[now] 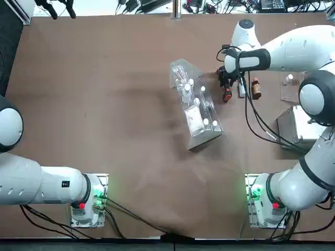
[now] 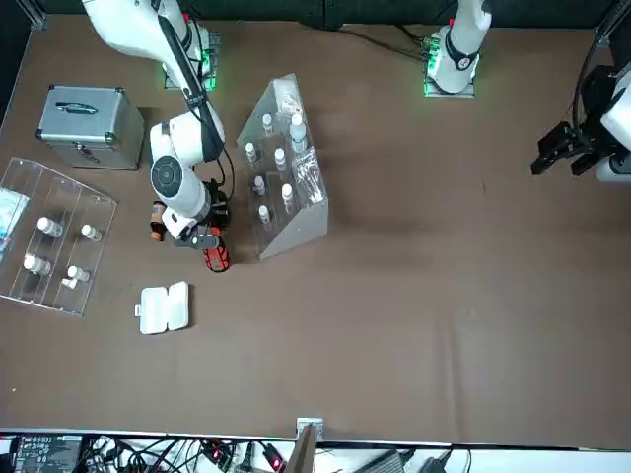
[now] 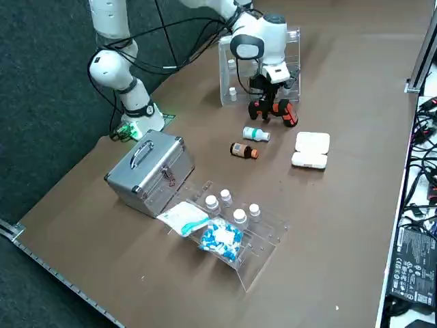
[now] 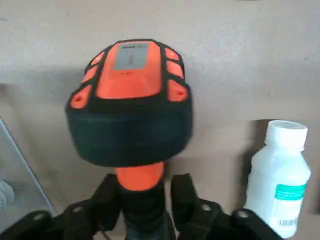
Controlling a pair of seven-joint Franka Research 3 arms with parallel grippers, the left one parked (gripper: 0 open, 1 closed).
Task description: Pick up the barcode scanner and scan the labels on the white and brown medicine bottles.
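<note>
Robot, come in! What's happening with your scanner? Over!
Right gripper closed on barcode scanner. White bottle and brown bottle lying on table nearby. Nothing seen between scanner and white bottle. Over.

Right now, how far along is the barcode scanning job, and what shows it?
The pick-up looks done: the right end effector grips the barcode scanner by its handle. In hand, seemingly, is lining up with the white bottle, lying beside it. The brown bottle lies farther off. Whether either label is scanned, I cannot tell.
</note>
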